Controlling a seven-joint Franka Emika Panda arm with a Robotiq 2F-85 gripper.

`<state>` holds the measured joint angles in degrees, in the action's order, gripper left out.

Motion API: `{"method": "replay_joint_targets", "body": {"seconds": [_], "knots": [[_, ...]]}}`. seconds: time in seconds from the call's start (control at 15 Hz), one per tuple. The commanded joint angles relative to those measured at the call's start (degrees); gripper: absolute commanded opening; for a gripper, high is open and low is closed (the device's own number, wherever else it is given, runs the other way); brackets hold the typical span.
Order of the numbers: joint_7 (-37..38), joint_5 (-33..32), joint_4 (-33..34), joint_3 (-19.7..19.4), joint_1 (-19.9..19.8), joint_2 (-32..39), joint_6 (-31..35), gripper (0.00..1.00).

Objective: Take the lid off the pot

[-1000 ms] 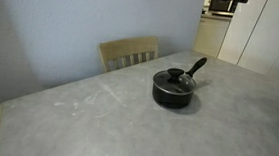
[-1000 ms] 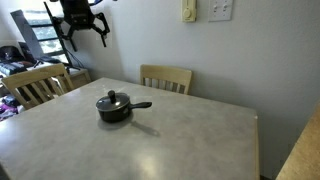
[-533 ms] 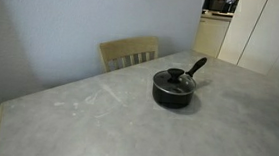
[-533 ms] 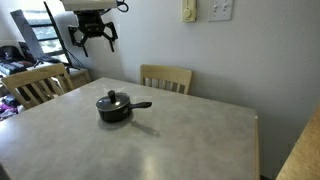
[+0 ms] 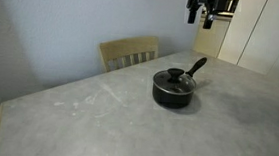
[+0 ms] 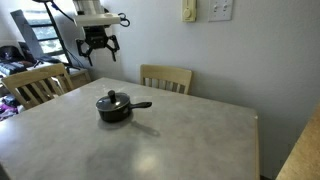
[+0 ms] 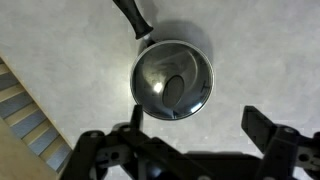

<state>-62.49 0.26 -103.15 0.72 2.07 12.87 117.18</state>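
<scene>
Wrist view: lid (image 7: 172, 82) covers pot (image 7: 131, 15).

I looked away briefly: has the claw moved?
Yes. In an exterior view the gripper has dropped and shifted right, ending nearer the pot.

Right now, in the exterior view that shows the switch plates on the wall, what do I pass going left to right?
Wooden chair at the table's left end → pot → chair behind the table → white wall plate.

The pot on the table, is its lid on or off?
On. The lid sits flat on the pot, covering it; the gripper hangs well above, jaws open, holding nothing.
</scene>
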Motion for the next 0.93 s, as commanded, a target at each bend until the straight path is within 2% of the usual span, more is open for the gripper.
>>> {"method": "replay_joint_targets", "body": {"seconds": [0.0, 0.47, 0.6, 0.87], "knots": [[0.2, -0.5, 0.3, 1.3, -1.1, 1.0, -0.2, 1.00], [1.5, -0.5, 1.4, 1.6, -1.1, 4.4, -0.2, 1.00], [1.9, 0.0, 1.5, 2.0, -1.1, 6.1, 1.7, 1.00], [8.8, -1.7, 4.0, 1.9, -0.4, 11.0, 3.9, 1.00]]}}
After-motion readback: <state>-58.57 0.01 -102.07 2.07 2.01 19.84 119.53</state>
